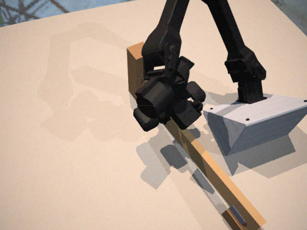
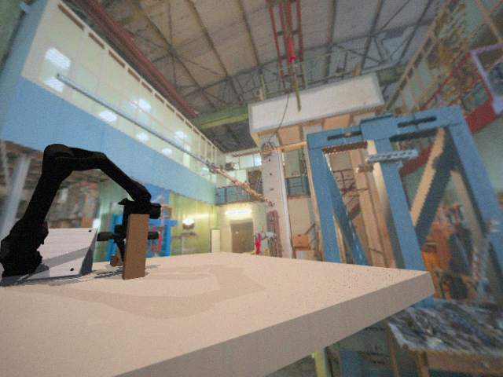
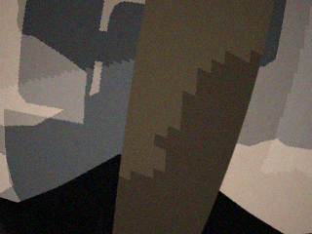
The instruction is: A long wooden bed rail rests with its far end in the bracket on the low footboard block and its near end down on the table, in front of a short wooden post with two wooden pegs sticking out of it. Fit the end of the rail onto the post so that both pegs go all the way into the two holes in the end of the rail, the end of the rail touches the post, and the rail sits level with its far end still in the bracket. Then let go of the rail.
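Note:
The long wooden rail (image 1: 220, 173) (image 3: 195, 49) runs diagonally from beneath the gripper to the low footboard block (image 1: 228, 217) at the bottom, where its far end sits beside the grey bracket (image 1: 238, 214). My gripper (image 3: 150, 170) is shut on the rail near its near end, one black finger on each side. In the top view the wrist hides the fingertips. The upright wooden post (image 1: 135, 71) (image 2: 136, 247) stands just beyond the gripper. The pegs, the holes and the rail's near end are hidden, so I cannot tell whether they touch or whether the rail is level.
The grey-white wedge-shaped arm base (image 1: 260, 109) (image 2: 67, 243) stands to the right of the rail in the top view. The arm arches over from it. Shadows of the arm lie across the table (image 1: 74, 185) (image 2: 284, 300), whose front edge shows in the exterior view.

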`<state>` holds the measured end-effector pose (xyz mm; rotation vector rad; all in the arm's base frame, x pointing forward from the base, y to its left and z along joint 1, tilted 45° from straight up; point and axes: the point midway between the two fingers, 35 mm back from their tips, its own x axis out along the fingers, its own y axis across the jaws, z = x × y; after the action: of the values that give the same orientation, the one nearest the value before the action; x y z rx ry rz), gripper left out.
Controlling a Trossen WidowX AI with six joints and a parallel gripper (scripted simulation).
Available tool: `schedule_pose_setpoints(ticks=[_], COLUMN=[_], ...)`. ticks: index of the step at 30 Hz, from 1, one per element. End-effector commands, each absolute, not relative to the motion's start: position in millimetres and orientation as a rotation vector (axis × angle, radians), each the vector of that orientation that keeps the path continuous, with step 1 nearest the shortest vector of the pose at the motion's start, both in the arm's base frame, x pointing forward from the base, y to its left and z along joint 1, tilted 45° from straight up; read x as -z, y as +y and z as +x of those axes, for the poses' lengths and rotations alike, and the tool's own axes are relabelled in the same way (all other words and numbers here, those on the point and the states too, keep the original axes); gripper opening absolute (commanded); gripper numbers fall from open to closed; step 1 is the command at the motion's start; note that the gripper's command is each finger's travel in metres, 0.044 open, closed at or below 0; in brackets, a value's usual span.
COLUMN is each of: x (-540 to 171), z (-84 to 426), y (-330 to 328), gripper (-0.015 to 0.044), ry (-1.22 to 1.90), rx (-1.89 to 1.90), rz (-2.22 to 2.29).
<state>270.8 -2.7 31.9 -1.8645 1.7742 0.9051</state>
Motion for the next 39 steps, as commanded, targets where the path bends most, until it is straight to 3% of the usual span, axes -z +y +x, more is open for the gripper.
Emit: schedule_pose_setpoints(ticks=[1,39], x=[-33.8,-47.1], z=[272.4,272.7], y=[3.8,17.4], gripper=[0.0000,0.0000], ry=[1.759,1.758], rx=[-0.915,-0.916], rz=[-1.857,-1.856])
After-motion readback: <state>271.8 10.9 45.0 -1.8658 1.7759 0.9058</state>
